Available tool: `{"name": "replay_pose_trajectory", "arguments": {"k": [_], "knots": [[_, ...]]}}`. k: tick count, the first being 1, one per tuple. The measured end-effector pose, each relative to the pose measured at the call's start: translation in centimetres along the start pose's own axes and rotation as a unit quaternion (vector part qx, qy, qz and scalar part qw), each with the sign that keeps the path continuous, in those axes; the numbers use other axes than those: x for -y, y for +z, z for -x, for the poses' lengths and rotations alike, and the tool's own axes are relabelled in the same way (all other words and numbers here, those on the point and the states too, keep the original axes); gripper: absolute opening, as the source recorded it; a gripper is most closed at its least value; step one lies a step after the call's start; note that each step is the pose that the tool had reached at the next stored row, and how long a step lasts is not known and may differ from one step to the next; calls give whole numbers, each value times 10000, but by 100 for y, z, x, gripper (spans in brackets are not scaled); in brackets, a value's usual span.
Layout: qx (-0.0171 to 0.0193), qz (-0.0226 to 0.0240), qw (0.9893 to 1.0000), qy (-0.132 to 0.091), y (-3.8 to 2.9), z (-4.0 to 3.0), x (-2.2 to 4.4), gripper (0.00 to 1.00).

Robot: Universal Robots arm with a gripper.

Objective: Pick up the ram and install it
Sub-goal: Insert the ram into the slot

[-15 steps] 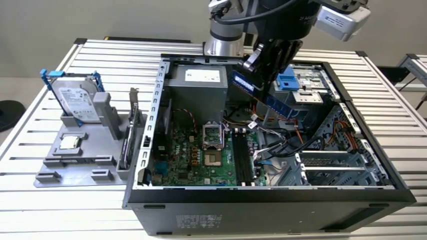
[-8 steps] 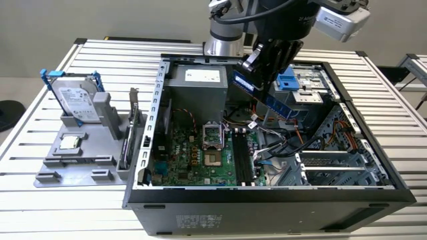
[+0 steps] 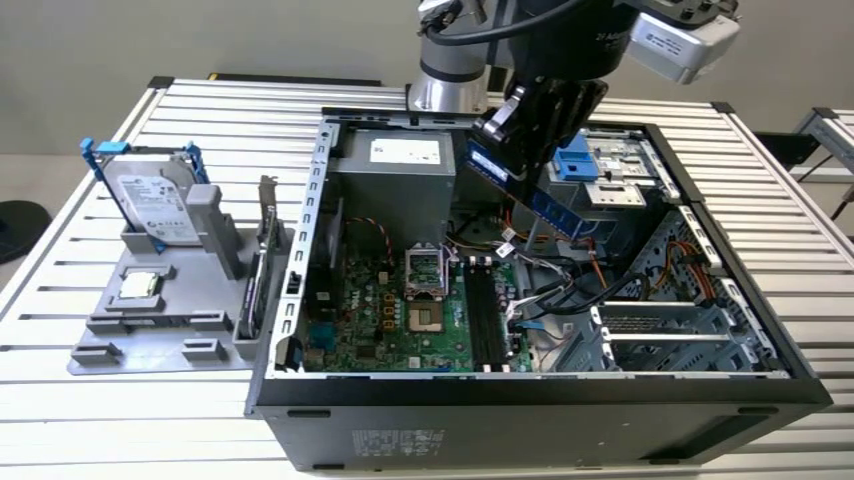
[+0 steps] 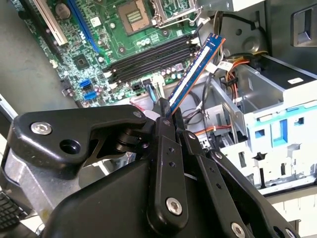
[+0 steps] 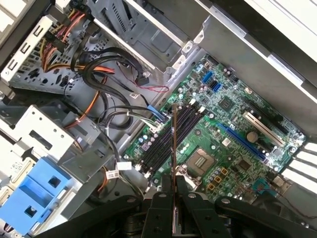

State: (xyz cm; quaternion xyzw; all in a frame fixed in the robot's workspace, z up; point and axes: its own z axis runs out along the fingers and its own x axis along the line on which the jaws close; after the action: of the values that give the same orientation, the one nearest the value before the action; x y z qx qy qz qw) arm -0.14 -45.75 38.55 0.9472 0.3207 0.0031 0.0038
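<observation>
Claw [image 4: 166, 116] pinched tight on the middle of the ram [image 4: 193, 72], held above the open computer case [image 3: 287, 300]. Below the claw lies the green motherboard [image 5: 223, 144] with its black memory slots [image 5: 166, 144]. Ram is a thin blue stick, tilted, its far end free of the board.

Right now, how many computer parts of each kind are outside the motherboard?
Ram in the hand: 1
Hard drive on the grey stand: 1
Processor chip: 1
Upright card: 1
Total: 4
</observation>
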Motion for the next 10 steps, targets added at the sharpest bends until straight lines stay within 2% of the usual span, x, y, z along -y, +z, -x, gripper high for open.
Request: {"name": "replay_pose_trajectory", "arguments": {"k": [10], "knots": [[1, 0, 9999, 137, 0, 1, 0, 0]]}}
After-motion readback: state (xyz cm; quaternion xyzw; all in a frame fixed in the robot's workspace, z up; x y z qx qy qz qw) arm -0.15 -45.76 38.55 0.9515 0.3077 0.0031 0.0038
